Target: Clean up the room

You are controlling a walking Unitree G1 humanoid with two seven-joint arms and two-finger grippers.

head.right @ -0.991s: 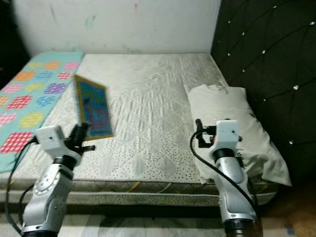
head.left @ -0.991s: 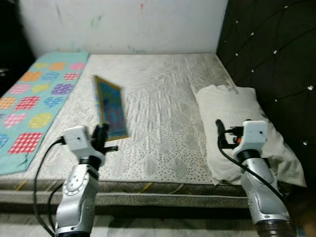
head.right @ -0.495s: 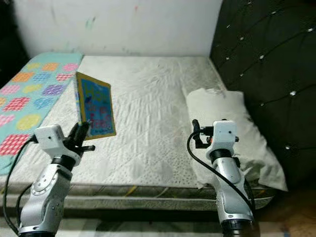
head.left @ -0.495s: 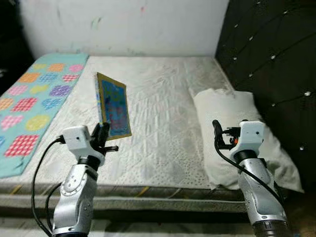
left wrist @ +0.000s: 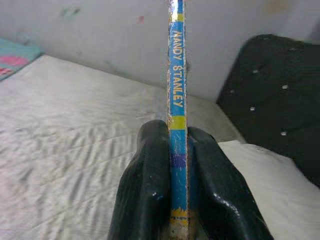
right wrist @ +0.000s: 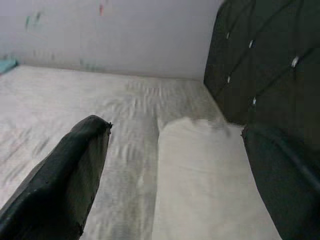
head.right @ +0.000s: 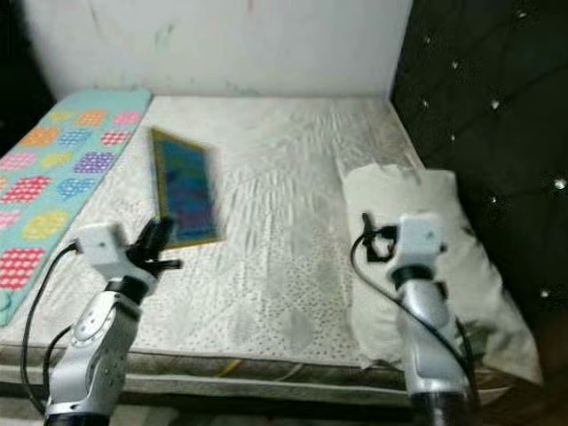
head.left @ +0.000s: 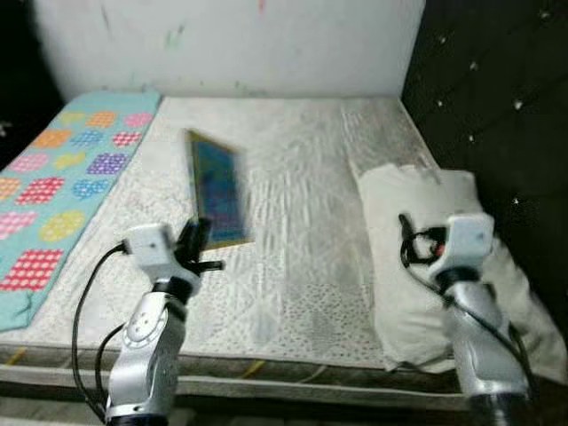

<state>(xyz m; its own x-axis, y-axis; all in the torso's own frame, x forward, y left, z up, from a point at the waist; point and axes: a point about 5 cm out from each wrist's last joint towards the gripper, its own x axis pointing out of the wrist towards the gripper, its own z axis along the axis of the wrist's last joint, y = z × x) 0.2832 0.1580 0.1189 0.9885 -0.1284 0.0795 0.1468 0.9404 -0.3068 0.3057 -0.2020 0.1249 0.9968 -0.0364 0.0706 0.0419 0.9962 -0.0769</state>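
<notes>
Grey quilted mattress (head.left: 302,204), white wall (head.left: 231,44).

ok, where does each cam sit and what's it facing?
Left eye, right eye: head stereo pair, looking forward and down at the bed; both silver arms show.
Left wrist: looks along the left gripper, jaws shut on the book, toward the wall.
Right wrist: looks along the open right gripper over the pillow.
Shared: pillow and headboard.

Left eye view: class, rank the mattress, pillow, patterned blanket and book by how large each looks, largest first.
1. Mattress
2. Pillow and blanket: too close to rank, both cut off
3. Book, smallest
</notes>
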